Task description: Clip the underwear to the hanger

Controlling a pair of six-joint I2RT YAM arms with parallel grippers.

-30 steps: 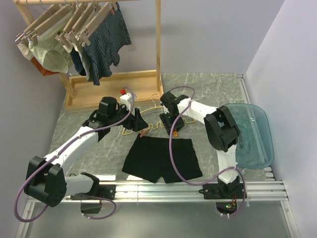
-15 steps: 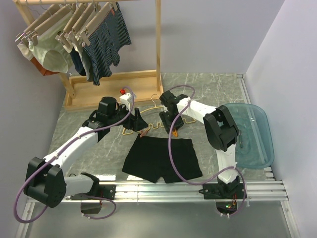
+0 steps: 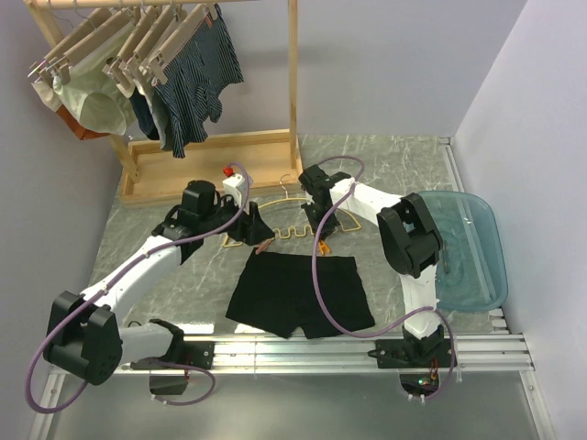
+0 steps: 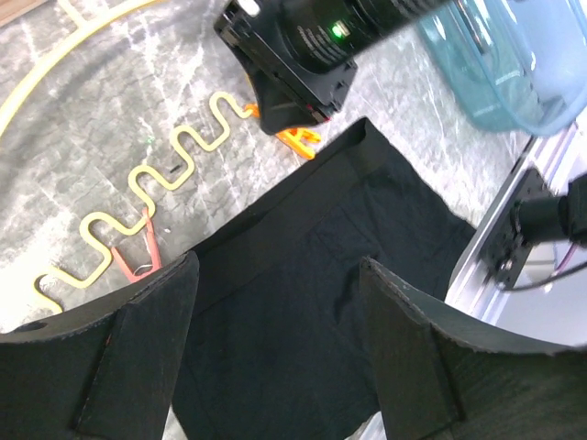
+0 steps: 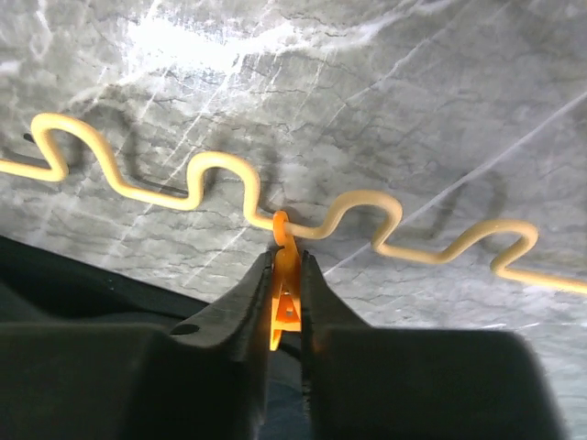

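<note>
Now R pincer (image 5: 285,275) pinches clip (image 5: 282,240) on hanger (image 5: 365,196) (underwear (image 3: 298,293) just beside).

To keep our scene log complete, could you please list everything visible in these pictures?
underwear: one, black, flat on the table, nearer than the hanger
hanger: one, yellow, lying on the table
clips: two, orange-red, on the hanger's wavy bar
tray: one, translucent blue, at the table's right edge
rack: one, wooden, at the far left
wooden hangers: several, beige, on the rack
hung garments: several, dark blue striped, pale green and others, on the wooden hangers
table: one, grey marble
left gripper: one, black, open above the underwear
right gripper: one, black, shut on one of the clips
</note>
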